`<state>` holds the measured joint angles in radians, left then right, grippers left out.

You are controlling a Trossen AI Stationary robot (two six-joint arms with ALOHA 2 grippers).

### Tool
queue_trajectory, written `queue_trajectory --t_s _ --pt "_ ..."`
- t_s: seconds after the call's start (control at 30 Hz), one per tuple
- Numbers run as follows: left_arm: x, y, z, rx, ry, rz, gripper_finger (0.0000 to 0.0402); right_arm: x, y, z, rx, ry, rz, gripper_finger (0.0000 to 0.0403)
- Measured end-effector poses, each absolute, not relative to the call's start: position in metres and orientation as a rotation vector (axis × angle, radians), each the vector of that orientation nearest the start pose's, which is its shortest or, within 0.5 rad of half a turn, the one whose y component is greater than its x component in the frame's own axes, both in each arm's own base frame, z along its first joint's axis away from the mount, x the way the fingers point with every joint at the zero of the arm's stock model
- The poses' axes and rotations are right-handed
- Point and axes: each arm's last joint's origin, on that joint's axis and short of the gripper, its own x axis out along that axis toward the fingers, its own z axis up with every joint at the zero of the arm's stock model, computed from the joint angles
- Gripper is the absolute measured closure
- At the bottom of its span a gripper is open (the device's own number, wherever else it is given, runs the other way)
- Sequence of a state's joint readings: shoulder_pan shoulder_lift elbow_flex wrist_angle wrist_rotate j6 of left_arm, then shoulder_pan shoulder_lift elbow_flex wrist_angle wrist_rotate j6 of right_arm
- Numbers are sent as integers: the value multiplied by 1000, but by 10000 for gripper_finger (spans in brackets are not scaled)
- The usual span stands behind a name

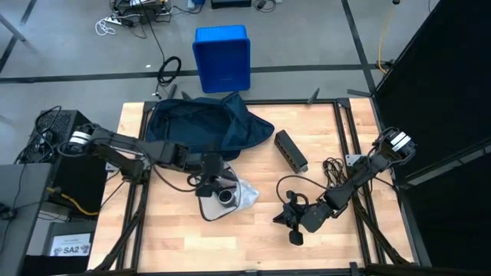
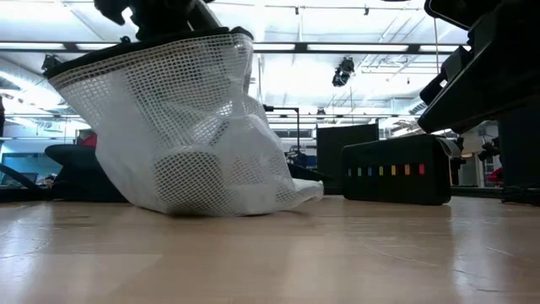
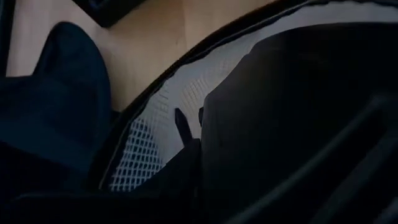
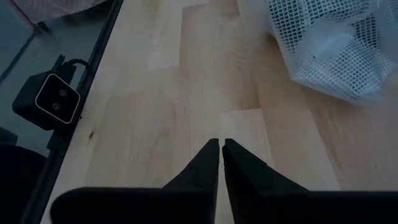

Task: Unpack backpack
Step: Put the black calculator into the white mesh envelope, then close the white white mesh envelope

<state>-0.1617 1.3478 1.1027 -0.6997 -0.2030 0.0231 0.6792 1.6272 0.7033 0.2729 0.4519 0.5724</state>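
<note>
On the wooden table [image 1: 253, 238], just in front of the backpack [image 1: 201, 126], my left gripper [image 1: 209, 182] is at the open mouth of a white mesh pouch [image 2: 190, 135]. The low view shows the pouch standing by itself, its top edge up and its bottom resting on the wood, with pale rounded shapes inside that I cannot identify. From above, a round dark-rimmed item [image 1: 225, 197] shows at the pouch, right beside my fingers. My left wrist camera sees the mesh [image 3: 146, 146] and its black edging pressed close against my dark fingers [image 3: 181, 127].

The backpack lies at the far edge of the table, slumped and open, its navy fabric spread out flat. It is touching or nearly touching the pouch's far side; I cannot tell which.

A black rectangular box [image 1: 291, 150] lies on the wood beside the backpack, toward my right arm. In the low view it shows a row of small coloured marks along its side [image 2: 396, 173].

My right gripper [image 4: 221, 152] hovers low over bare wood, well apart from the backpack and past the pouch, its two fingers pressed together with nothing between them.

Beyond the backpack, off the table, a bright blue bin [image 1: 222, 58] stands on the floor.
</note>
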Motion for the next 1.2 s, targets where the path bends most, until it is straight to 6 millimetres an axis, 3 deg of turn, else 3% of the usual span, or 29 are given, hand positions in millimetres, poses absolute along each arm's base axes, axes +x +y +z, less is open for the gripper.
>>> queue_trajectory --t_s 0.33,0.5,0.63,0.87,1.1,1.2 --pt "273 -28 277 182 944 72 251 246 182 151 221 586 51 398" --pt "276 -29 290 176 912 72 217 247 180 151 222 584 45 399" --pt "280 -29 315 181 834 66 204 248 179 152 225 579 37 402" --pt "279 -37 380 247 670 15 204 253 176 155 243 543 36 398" --pt "248 -39 446 285 552 67 204 261 174 163 250 460 65 402" --pt "225 -42 458 257 504 47 204 263 172 165 262 440 64 400"
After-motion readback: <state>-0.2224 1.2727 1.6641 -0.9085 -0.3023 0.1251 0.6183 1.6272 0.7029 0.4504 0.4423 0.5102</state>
